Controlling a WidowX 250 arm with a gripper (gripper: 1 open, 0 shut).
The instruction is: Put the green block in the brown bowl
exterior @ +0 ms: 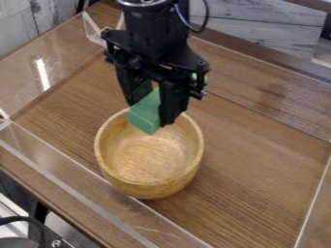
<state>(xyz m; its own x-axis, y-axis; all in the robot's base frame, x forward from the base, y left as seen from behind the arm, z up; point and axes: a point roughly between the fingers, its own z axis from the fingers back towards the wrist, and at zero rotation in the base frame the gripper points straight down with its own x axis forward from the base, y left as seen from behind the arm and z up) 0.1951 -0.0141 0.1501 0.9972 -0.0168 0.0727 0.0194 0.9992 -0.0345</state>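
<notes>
The green block [146, 112] hangs on end between the black fingers of my gripper [150, 107], which is shut on it and points straight down. Its lower end is level with the far rim of the brown bowl [150, 172], over the bowl's far-left part. The round, light wooden bowl sits on the wooden tabletop and nothing lies inside it. The gripper's upper body hides the block's top end.
Low clear acrylic walls [77, 189] ring the wooden table [265, 155] on the near and left sides. A clear stand [93, 29] sits at the back left. A pale wall and ledge run along the back right.
</notes>
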